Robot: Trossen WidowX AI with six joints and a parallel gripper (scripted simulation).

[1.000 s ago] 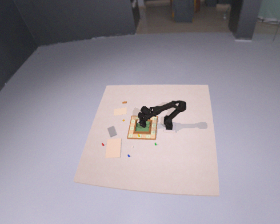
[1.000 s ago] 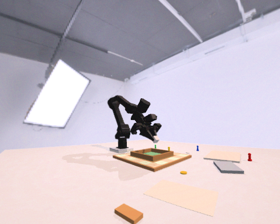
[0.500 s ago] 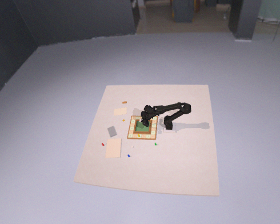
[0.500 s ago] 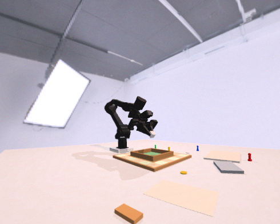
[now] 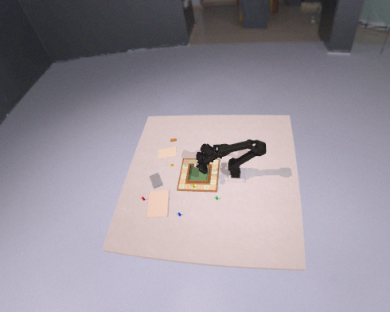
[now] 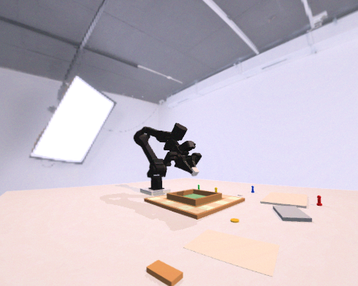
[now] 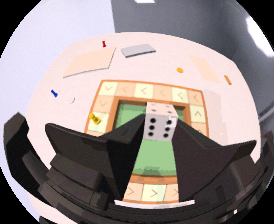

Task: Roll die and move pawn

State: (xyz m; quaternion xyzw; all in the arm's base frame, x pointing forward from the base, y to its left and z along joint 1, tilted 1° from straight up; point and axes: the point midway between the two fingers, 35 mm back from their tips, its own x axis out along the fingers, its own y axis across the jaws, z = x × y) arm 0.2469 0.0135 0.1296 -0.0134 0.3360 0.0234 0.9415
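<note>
In the wrist view, going left to right: a blue pawn sits off the board on the table, the yellow pawn (image 7: pixel 95 120) stands on a square on the left side of the board (image 7: pixel 107 91), a red pawn (image 7: pixel 104 44) sits off the board on the table, and the green dice tray (image 7: pixel 128 112) fills the middle. The gripper (image 7: pixel 158 137) is clenched on the die (image 7: pixel 158 127), which sits between the 2 fingertips with a face of 6 pips toward the camera. From the exterior view the die (image 6: pixel 195 171) hangs well above the tray (image 6: pixel 193 196), tilted over it.

The step in hand looks like the drop: the die is carried over the tray but not yet let go. The next move calls for opening the jaws so the die falls inside the walls and rolls, then reading its top face before touching the yellow pawn.
</note>
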